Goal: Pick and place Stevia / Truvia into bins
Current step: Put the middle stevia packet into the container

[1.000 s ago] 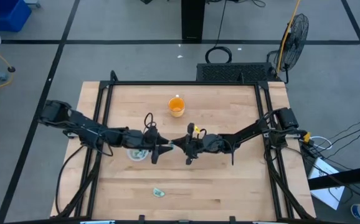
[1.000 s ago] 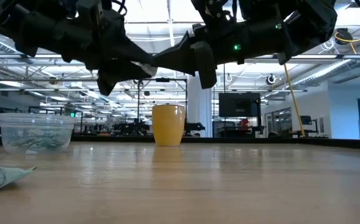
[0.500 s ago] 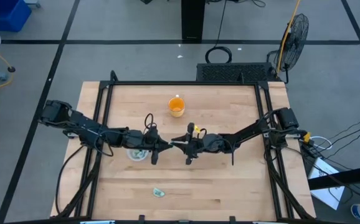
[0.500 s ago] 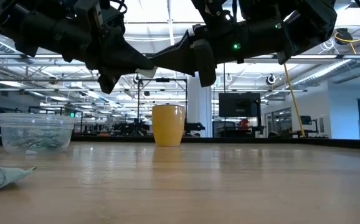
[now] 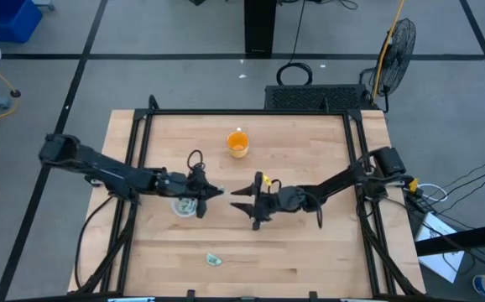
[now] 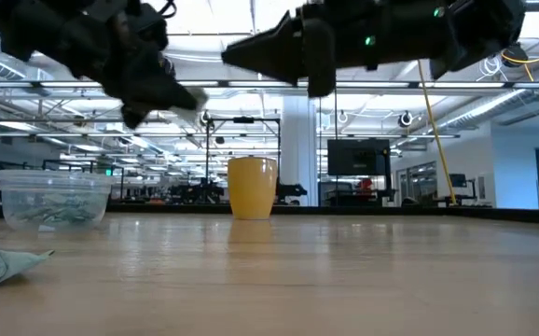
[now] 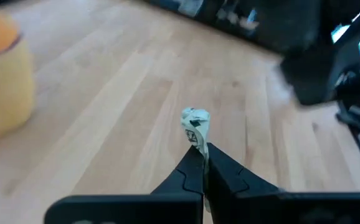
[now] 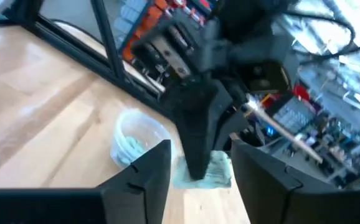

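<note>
A crumpled pale green and white Stevia packet [image 7: 195,126] sticks out past the tips of my left gripper [image 5: 217,192], which is shut on it above the table's middle. My right gripper [image 5: 239,199] faces it from the right, open, a short gap away, with nothing between its fingers. The clear plastic bin [image 5: 183,206] stands on its base beneath my left arm, with packets inside [image 6: 53,198]. Another packet [image 5: 213,259] lies flat on the table near the front edge. My left gripper pinches one end of the packet [image 7: 198,144] between its two fingertips. The fingers reach roughly level toward the table's right, sloping a little downward. The crumpled rest of the packet juts out beyond the tips, lifted well clear of the table.
An orange cup [image 5: 237,143] stands toward the far edge at mid-table. A black frame rail [image 5: 242,111] borders the tabletop. Bare wood lies right of and in front of the grippers.
My left gripper has shut on the packet that my right gripper was holding, then drawn back toward the table's left with it. My right gripper has opened, let go, risen and pulled back slightly to the right. The packet stays clear of the table.
</note>
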Controlling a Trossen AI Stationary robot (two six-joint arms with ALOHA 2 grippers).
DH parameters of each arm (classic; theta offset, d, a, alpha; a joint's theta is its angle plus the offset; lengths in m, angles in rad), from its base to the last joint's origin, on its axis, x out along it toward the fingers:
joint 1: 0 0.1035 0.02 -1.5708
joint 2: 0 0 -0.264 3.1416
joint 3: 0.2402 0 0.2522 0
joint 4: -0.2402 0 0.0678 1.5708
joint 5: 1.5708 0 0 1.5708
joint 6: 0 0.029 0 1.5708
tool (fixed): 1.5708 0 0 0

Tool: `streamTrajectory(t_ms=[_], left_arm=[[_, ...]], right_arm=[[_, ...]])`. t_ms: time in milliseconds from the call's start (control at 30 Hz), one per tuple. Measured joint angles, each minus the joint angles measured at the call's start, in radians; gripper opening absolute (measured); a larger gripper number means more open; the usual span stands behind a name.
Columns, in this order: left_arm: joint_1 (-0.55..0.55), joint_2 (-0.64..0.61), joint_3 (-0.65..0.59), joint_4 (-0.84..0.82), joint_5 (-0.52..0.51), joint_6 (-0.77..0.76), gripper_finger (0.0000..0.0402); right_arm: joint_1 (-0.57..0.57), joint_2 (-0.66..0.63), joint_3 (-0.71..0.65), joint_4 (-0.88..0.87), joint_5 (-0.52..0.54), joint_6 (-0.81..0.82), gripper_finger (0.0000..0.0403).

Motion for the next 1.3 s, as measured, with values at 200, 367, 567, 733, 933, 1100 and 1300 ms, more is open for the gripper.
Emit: streamTrajectory(t_ms=[200, 367, 567, 733, 933, 1100, 1300], left_arm=[[-0.049, -0.235, 0.000, -0.458, -0.003, -0.157, 0.0004], [-0.136, -0.304, 0.000, -0.770, -0.023, -0.324, 0.0004], [-0.208, -0.261, 0.000, -0.826, -0.036, -0.385, 0.0017], [-0.227, -0.188, 0.000, -0.831, -0.044, -0.381, 0.0039], [-0.227, -0.111, 0.000, -0.831, -0.043, -0.392, 0.0059], [-0.227, -0.114, 0.000, -0.833, -0.046, -0.386, 0.0066], [-0.211, -0.166, 0.000, -0.875, -0.044, -0.370, 0.0065]], right_arm=[[0.031, -0.050, 0.000, -0.064, 0.126, -0.019, 0.0164], [0.029, -0.061, 0.000, -0.103, 0.149, 0.000, 0.0164], [0.011, -0.060, 0.000, -0.121, 0.146, 0.039, 0.0164], [0.009, -0.060, 0.000, -0.119, 0.128, 0.055, 0.0164], [0.009, -0.060, 0.000, -0.119, 0.044, 0.055, 0.0164], [0.009, -0.060, 0.000, -0.118, 0.043, 0.055, 0.0164], [0.009, -0.060, 0.000, -0.118, 0.043, 0.055, 0.0164]])
